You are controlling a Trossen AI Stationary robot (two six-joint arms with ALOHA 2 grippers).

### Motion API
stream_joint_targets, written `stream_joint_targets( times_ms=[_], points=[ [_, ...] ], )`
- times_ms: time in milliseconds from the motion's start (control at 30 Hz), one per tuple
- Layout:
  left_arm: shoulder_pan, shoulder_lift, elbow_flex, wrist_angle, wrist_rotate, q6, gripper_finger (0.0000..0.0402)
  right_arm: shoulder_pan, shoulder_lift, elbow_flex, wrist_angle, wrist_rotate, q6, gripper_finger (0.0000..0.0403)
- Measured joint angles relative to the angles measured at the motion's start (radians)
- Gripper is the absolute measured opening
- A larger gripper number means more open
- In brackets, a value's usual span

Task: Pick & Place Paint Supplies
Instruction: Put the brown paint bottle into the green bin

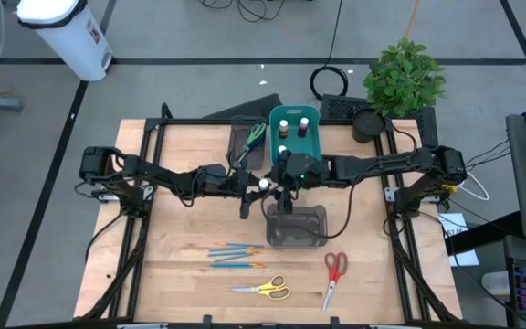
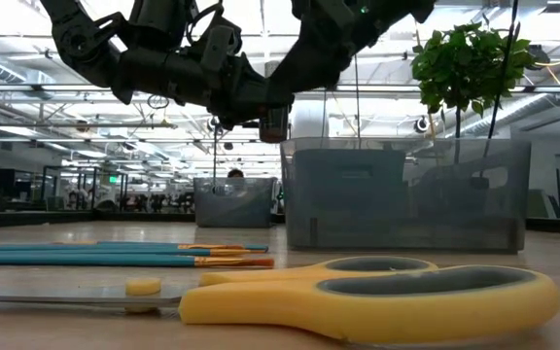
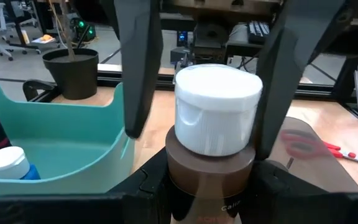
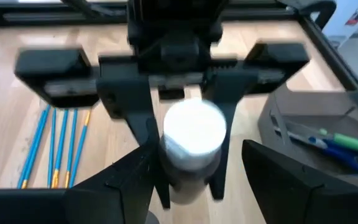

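Note:
A small paint bottle (image 3: 213, 118) with a white cap and brown body stands upright in the air above the table's middle (image 1: 263, 185), held by my left gripper (image 1: 254, 186) (image 3: 210, 180), which reaches in from the left. My right gripper (image 1: 278, 187) (image 4: 194, 180) comes down over it from above, open, its fingers (image 3: 138, 68) standing on either side of the white cap (image 4: 193, 130) without touching. More bottles stand in the teal bin (image 1: 310, 146). Brushes (image 1: 236, 254), yellow scissors (image 1: 265, 289) and red scissors (image 1: 333, 274) lie on the table. Blue and green scissors (image 4: 334, 144) lie in the far tray. My left gripper pinches the bottle's brown body (image 3: 210, 171), below the cap, between its two fingers (image 4: 149, 134). The fingers come in level from the table's left. The bottle is upright and lifted clear of the table.
A dark grey tray (image 1: 296, 227) sits just near of the grippers, and a second tray (image 1: 247, 139) sits left of the teal bin. A potted plant (image 1: 402, 78) stands at the far right corner. Bare wood lies left of the brushes and toward the table's right side.

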Motion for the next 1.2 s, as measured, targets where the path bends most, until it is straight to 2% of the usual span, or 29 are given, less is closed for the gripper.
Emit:
stream_joint_targets(
  times_ms=[667, 800, 1067, 1200],
  points=[
    [0.0, 0.0, 0.0, -0.002, 0.002, 0.0, 0.0131, 0.0, 0.0, -0.002, 0.053, 0.0, -0.004, 0.022],
    [0.0, 0.0, 0.0, -0.002, 0.002, 0.0, 0.0131, 0.0, 0.0, -0.002, 0.053, -0.001, -0.004, 0.0193],
    [0.0, 0.0, 0.0, -0.002, 0.0, 0.004, 0.0131, 0.001, 0.0, -0.002, 0.053, -0.008, -0.001, 0.0108],
    [0.0, 0.0, 0.0, -0.014, 0.007, -0.006, 0.0132, 0.001, 0.0, -0.002, 0.052, -0.008, 0.0, 0.0102]
  ],
)
